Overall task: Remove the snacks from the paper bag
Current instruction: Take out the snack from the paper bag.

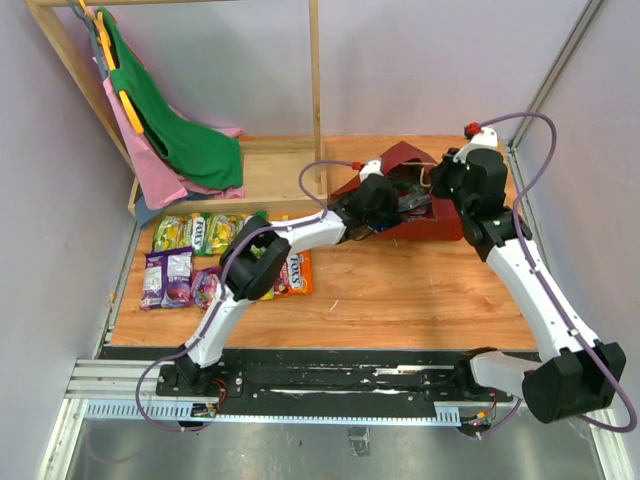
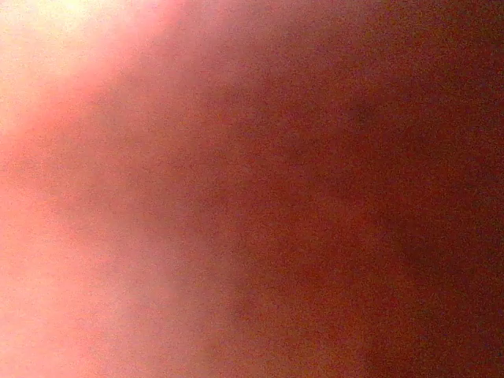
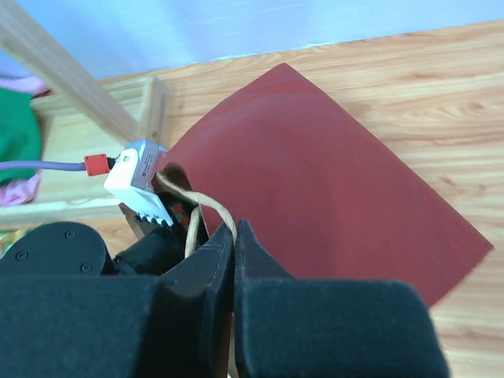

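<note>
Top external view: the paper bag (image 1: pixel 400 157) is seen lying on its side near the far right corner of the table (image 1: pixel 420 290). The left gripper (image 1: pixel 388 205) is pushed into its mouth, where coloured wrappers (image 1: pixel 408 192) are glimpsed. Only a red blur is given by the left wrist view; the jaws are taken as clenched, but whether anything is pinched cannot be told. In the right wrist view the right gripper (image 3: pixel 234 230) is clamped on the bag's tan loop handle (image 3: pixel 206 206), with the dark red side spread beyond it. Snacks are laid out toward the left edge: green and yellow packets (image 1: pixel 200 233), purple packets (image 1: pixel 167 277) and an orange-red packet (image 1: pixel 293 272) partly covered by the left arm (image 1: pixel 300 232). A green cloth (image 1: pixel 190 140) and a pink cloth (image 1: pixel 150 165) are hung on a wooden rack (image 1: pixel 315 90) at the far left corner.
</note>
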`<control>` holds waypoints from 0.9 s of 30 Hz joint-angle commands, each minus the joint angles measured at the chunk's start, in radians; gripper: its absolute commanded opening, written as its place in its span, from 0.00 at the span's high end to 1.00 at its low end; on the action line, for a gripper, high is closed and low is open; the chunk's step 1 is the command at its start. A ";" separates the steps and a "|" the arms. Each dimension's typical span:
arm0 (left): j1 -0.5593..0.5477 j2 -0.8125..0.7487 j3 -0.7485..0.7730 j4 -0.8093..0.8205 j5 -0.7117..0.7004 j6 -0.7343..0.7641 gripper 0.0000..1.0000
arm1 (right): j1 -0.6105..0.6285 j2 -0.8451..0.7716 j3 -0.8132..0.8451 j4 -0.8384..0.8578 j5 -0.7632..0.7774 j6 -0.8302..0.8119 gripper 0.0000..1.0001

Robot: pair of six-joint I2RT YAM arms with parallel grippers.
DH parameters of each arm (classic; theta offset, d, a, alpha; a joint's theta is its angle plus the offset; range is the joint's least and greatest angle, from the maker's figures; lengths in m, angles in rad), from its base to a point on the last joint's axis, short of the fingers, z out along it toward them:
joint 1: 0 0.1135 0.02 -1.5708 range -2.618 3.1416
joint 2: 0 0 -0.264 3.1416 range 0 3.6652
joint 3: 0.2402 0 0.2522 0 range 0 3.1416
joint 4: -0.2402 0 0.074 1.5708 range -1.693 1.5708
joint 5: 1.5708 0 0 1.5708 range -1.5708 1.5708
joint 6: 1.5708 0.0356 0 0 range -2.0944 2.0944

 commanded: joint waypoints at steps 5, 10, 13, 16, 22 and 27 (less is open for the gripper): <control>-0.016 0.260 0.372 -0.067 0.216 0.059 0.99 | -0.051 -0.152 -0.079 0.015 0.295 0.050 0.99; -0.065 0.336 0.487 -0.057 0.243 0.016 0.99 | -0.166 -0.147 -0.069 0.017 0.104 0.026 0.99; -0.096 0.328 0.502 -0.037 0.256 -0.005 0.99 | -0.186 -0.126 -0.051 0.009 0.056 -0.018 0.99; -0.109 0.272 0.466 -0.021 0.267 -0.010 0.99 | -0.220 -0.094 -0.029 -0.021 -0.001 -0.001 1.00; -0.091 -0.001 0.194 0.060 0.258 0.048 0.99 | -0.232 -0.077 -0.037 -0.025 -0.029 0.035 0.99; -0.054 -0.224 0.006 0.076 0.307 0.072 0.99 | -0.232 -0.070 -0.042 -0.013 -0.040 0.054 0.99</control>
